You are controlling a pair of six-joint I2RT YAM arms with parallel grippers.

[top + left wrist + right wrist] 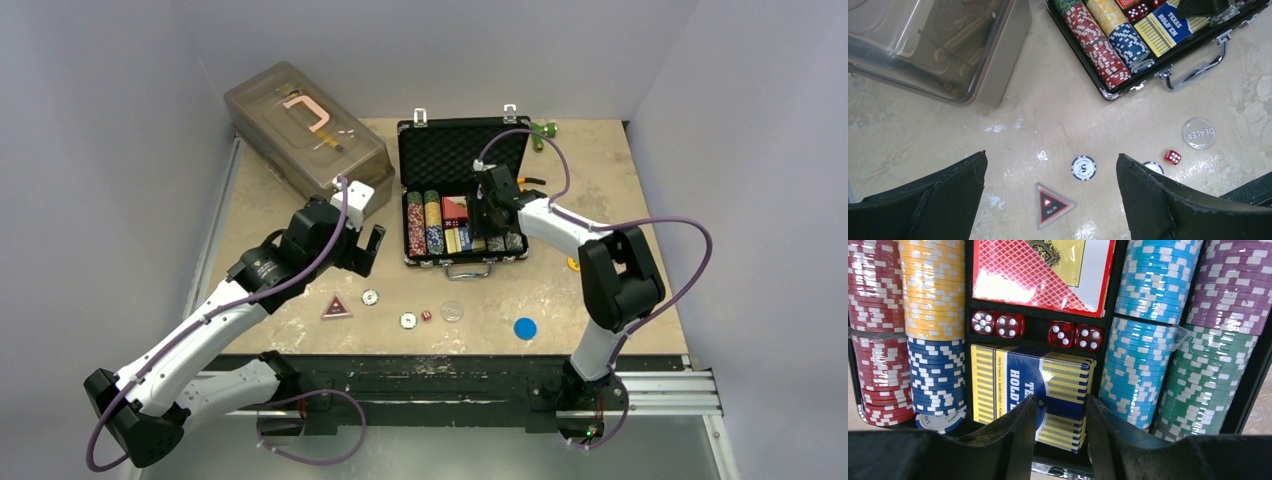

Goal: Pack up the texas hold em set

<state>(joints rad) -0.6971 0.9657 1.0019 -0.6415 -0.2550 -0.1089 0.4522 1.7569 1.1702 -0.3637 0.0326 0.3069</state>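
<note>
Centrally, toward the far side of the table [620, 200], the briefcase [445, 150] lies open, lid upright, handle facing near. Rows of chips [933, 295] fill both sides; between them sit a red card deck [1033, 275], four red dice [1010, 326] and a blue card deck [1048, 380].

Right gripper [1063, 401] is over the blue deck's near end. Its fingers are drawn close, a narrow gap left and the blue deck visible in it; cannot tell if they grip.

Left gripper [1051, 156] hangs spread wide, empty, above bare table left of the case.

Loose on the near table: triangular ALL IN marker [1050, 205], two white-and-blue chips [1083, 167], a fifth die [1173, 156], clear DEALER disc [1199, 133] and blue disc [525, 328].

Translucent plastic box [300, 130] stands far left.
</note>
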